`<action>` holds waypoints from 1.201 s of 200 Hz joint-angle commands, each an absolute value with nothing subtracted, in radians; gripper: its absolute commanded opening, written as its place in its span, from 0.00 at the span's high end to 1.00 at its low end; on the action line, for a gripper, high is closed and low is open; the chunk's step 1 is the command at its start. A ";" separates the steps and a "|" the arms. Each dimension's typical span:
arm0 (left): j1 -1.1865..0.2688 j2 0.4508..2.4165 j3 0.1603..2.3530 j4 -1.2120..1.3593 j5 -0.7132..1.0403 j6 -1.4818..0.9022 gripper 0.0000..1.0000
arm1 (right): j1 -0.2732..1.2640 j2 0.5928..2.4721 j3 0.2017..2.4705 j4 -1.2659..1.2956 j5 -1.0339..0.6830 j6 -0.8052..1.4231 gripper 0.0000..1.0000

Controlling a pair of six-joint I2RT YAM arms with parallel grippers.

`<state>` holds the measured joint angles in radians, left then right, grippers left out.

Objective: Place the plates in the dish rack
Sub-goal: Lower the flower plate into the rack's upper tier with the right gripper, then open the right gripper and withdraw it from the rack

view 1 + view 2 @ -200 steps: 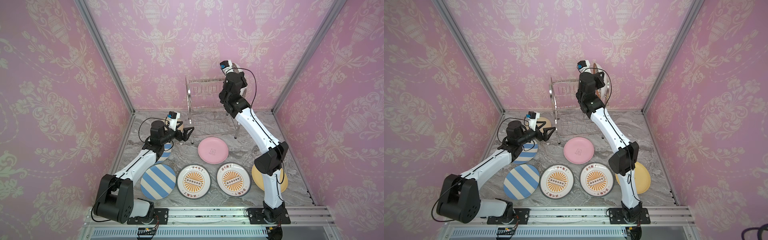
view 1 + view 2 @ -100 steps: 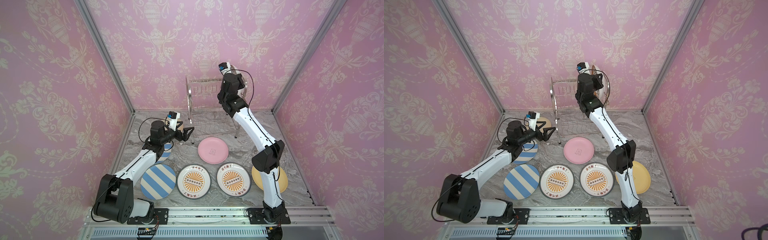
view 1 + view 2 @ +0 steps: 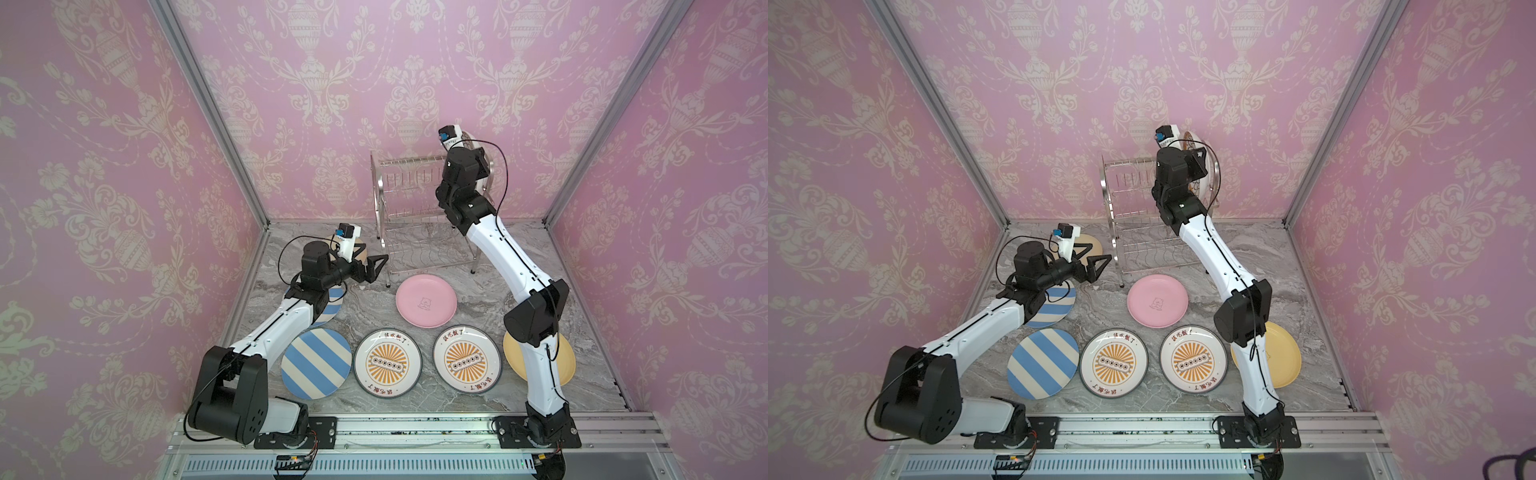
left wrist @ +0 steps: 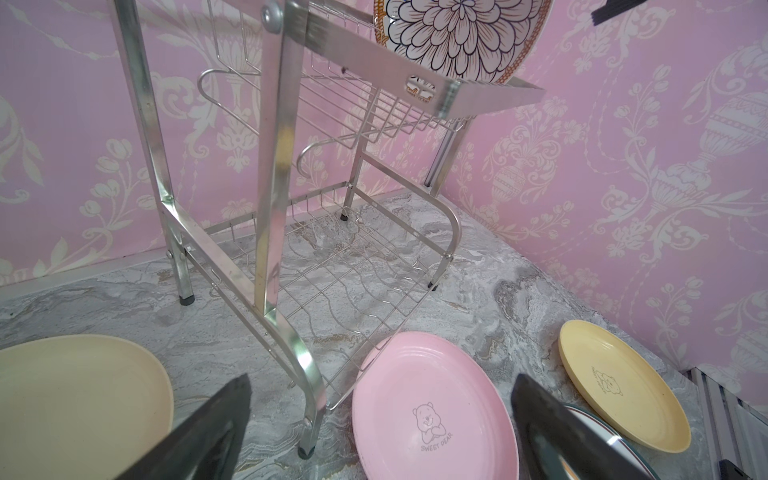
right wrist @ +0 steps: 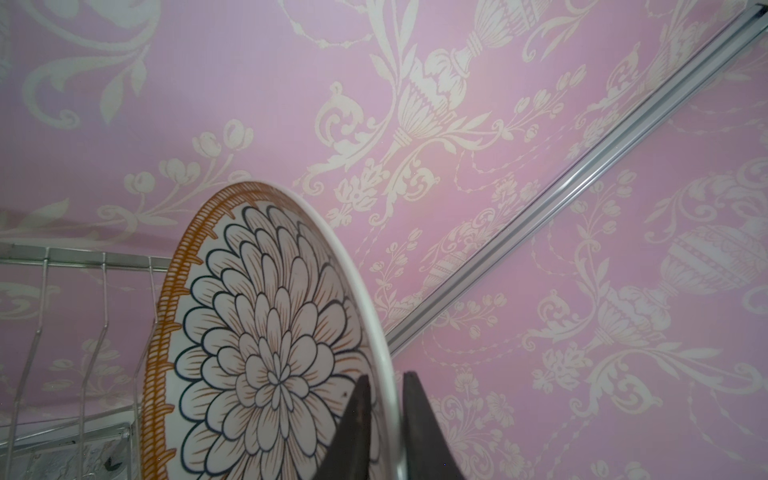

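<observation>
1. The dish rack (image 3: 415,216) stands at the back of the marble tabletop (image 3: 582,291), close to the rear wall.
2. The petal-patterned plate (image 5: 266,353) stands on edge in the rack's upper tier, at the end nearer the right arm. It also shows in the left wrist view (image 4: 461,37).
3. The right gripper (image 5: 386,376) is raised to the upper tier. Its fingers straddle that plate's white rim, one before the face, one behind. Whether they pinch the rim or stand just clear cannot be told.
4. The left gripper (image 4: 382,378) has its jaws spread wide and holds nothing. It hovers low beside the rack's left end frame.
5. The pink plate (image 3: 426,306) lies flat just in front of the rack.
6. The two sunburst plates (image 3: 387,363) (image 3: 466,359) lie side by side in the front row.
7. One striped plate (image 3: 316,363) lies at the row's left end. The second striped plate (image 3: 1054,307) lies behind it, partly under the left arm.
8. One cream-yellow plate (image 3: 565,361) lies at the row's right end, partly under the right arm. The other cream-yellow plate (image 4: 83,395) lies left of the rack.
</observation>
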<state>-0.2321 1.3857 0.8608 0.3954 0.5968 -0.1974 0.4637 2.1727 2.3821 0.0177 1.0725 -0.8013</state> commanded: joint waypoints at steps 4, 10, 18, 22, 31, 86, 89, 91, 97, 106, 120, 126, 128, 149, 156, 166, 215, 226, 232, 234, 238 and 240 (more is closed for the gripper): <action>-0.226 1.390 0.864 0.386 0.614 -0.205 0.01 | 0.455 2.129 2.365 0.070 1.076 -0.776 0.74; -0.226 1.389 0.864 0.386 0.614 -0.204 0.01 | 0.455 2.125 2.363 0.067 1.074 -0.774 0.73; -0.226 1.389 0.862 0.388 0.612 -0.205 0.01 | 0.455 2.121 2.362 0.065 1.072 -0.772 0.72; -0.225 1.387 0.862 0.388 0.612 -0.204 0.01 | 0.454 2.119 2.362 0.065 1.072 -0.770 0.72; -0.225 1.386 0.861 0.389 0.611 -0.205 0.01 | 0.455 2.118 2.367 0.059 1.071 -0.771 0.70; -0.226 1.381 0.861 0.389 0.614 -0.212 0.01 | 0.471 2.102 2.396 0.054 1.074 -0.810 0.63; -0.226 1.380 0.861 0.390 0.613 -0.211 0.01 | 0.472 2.101 2.398 0.054 1.074 -0.813 0.63; -0.226 1.379 0.861 0.390 0.612 -0.211 0.01 | 0.474 2.101 2.400 0.054 1.074 -0.815 0.63; -0.225 1.378 0.862 0.388 0.611 -0.211 0.01 | 0.475 2.101 2.405 0.054 1.076 -0.823 0.61; -0.226 1.375 0.862 0.384 0.611 -0.208 0.01 | 0.476 2.101 2.416 0.047 1.077 -0.828 0.59; -0.226 1.374 0.864 0.377 0.608 -0.202 0.01 | 0.475 2.099 2.426 0.038 1.084 -0.840 0.55; -0.226 1.375 0.864 0.376 0.606 -0.202 0.01 | 0.475 2.097 2.426 0.036 1.086 -0.842 0.53; -0.226 1.374 0.864 0.374 0.607 -0.201 0.01 | 0.475 2.096 2.426 0.033 1.086 -0.840 0.53; -0.225 1.374 0.864 0.367 0.603 -0.195 0.01 | 0.476 2.074 2.419 0.007 1.086 -0.826 0.44; -0.225 1.376 0.865 0.366 0.604 -0.195 0.01 | 0.477 2.068 2.417 -0.004 1.086 -0.819 0.40; -0.225 1.376 0.866 0.365 0.603 -0.196 0.01 | 0.479 2.057 2.415 -0.022 1.086 -0.808 0.39; -0.225 1.372 0.882 0.339 0.593 -0.185 0.01 | 0.489 1.961 2.334 -0.074 1.059 -0.744 0.30; -0.225 1.368 0.885 0.330 0.589 -0.181 0.01 | 0.497 1.932 2.324 -0.135 1.037 -0.690 0.26; -0.225 1.365 0.887 0.323 0.585 -0.180 0.01 | 0.501 1.920 2.325 -0.181 1.025 -0.663 0.25; -0.225 1.366 0.888 0.321 0.583 -0.180 0.01 | 0.504 1.915 2.325 -0.194 1.021 -0.655 0.25; -0.226 1.363 0.890 0.314 0.578 -0.179 0.01 | 0.509 1.906 2.325 -0.226 1.013 -0.637 0.25; -0.226 1.362 0.892 0.308 0.576 -0.179 0.01 | 0.512 1.902 2.323 -0.244 1.009 -0.626 0.25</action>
